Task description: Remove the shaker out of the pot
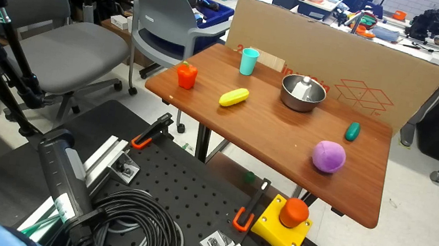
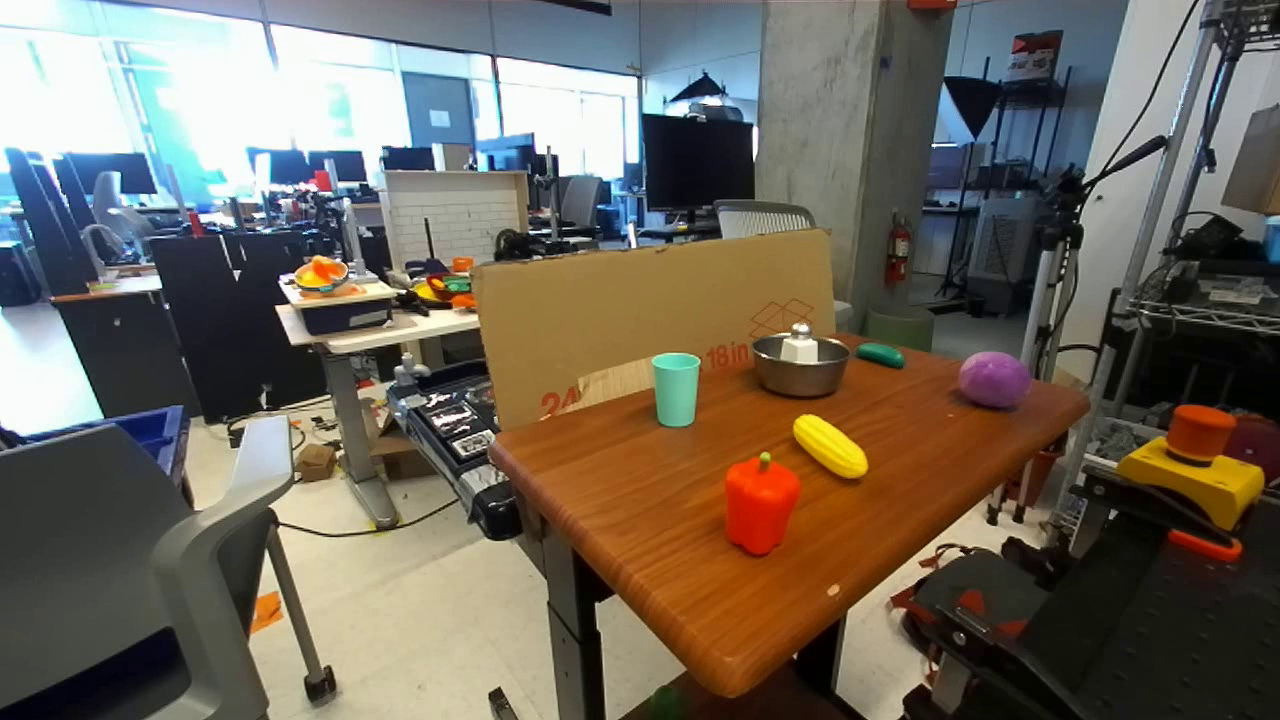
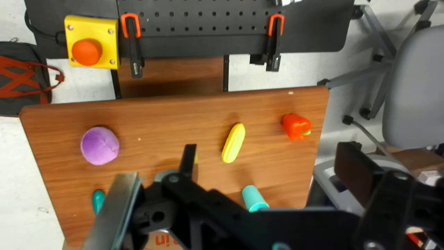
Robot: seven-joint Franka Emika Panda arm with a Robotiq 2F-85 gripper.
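The shaker [image 1: 301, 90] has a pale faceted body and a silvery rounded cap. It stands inside the pot [image 1: 296, 104], a shallow round steel bowl on the brown table. Both also show in an exterior view, with the shaker [image 2: 799, 347] rising above the rim of the pot [image 2: 800, 379] and looking upright. In the wrist view my gripper [image 3: 270, 156] is open, its fingers wide apart with nothing between them, high above the table. The gripper hides the shaker and most or all of the pot there. The gripper does not show in either exterior view.
On the table [image 1: 271, 127] are a teal cup [image 1: 249, 61], an orange-red pepper [image 1: 187, 75], a yellow banana-like piece [image 1: 234, 97], a purple ball [image 1: 328, 157] and a small green piece [image 1: 352, 131]. A cardboard panel [image 1: 355, 69] stands along the table edge behind the pot.
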